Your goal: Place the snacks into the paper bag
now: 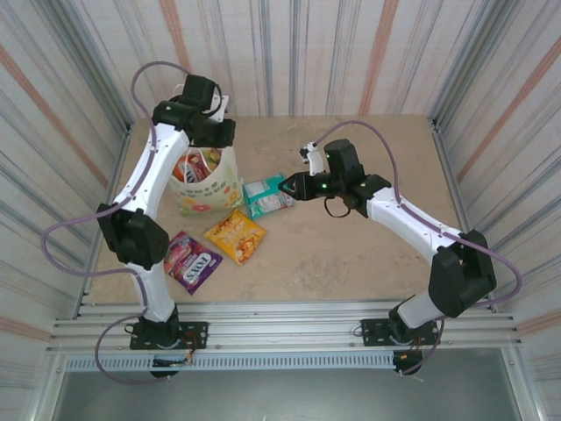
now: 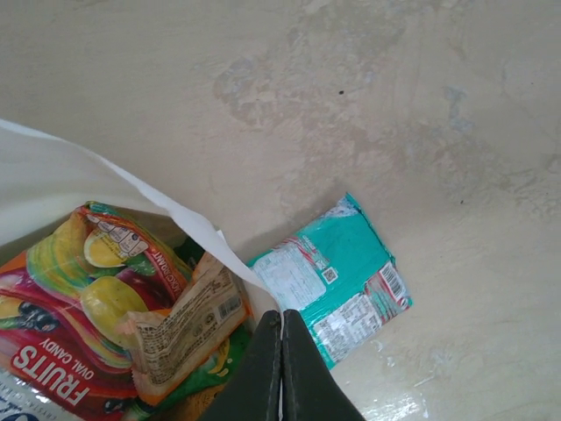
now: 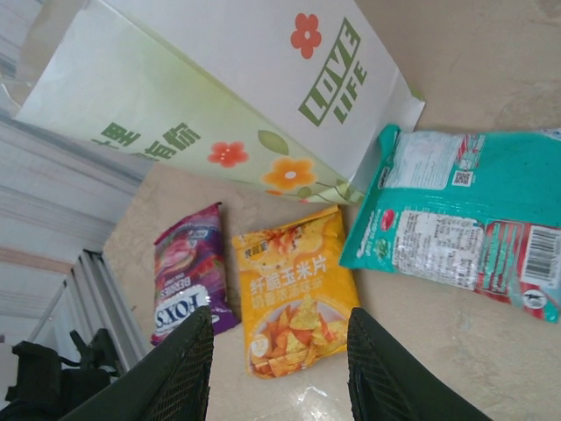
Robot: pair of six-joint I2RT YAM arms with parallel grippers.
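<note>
The white paper bag [image 1: 209, 189] stands at the back left with its mouth open. Inside it lie a red packet [image 2: 61, 351], an orange one [image 2: 180, 320] and a green one [image 2: 210, 360]. My left gripper [image 2: 280, 314] is shut on the bag's rim [image 2: 131, 189], a sliver of white paper between its fingers; it sits above the bag [image 1: 219, 142]. A teal packet [image 1: 267, 197] lies flat just right of the bag. A yellow-orange packet [image 3: 294, 294] and a purple packet [image 3: 186, 272] lie in front. My right gripper [image 3: 280, 314] hangs open and empty above the table, by the teal packet [image 3: 473, 219].
Striped walls [image 1: 491, 96] enclose the tan table on three sides. A metal rail [image 1: 289, 329] runs along the near edge by the arm bases. Bare tabletop [image 1: 351, 263] lies right of the packets, under the right arm.
</note>
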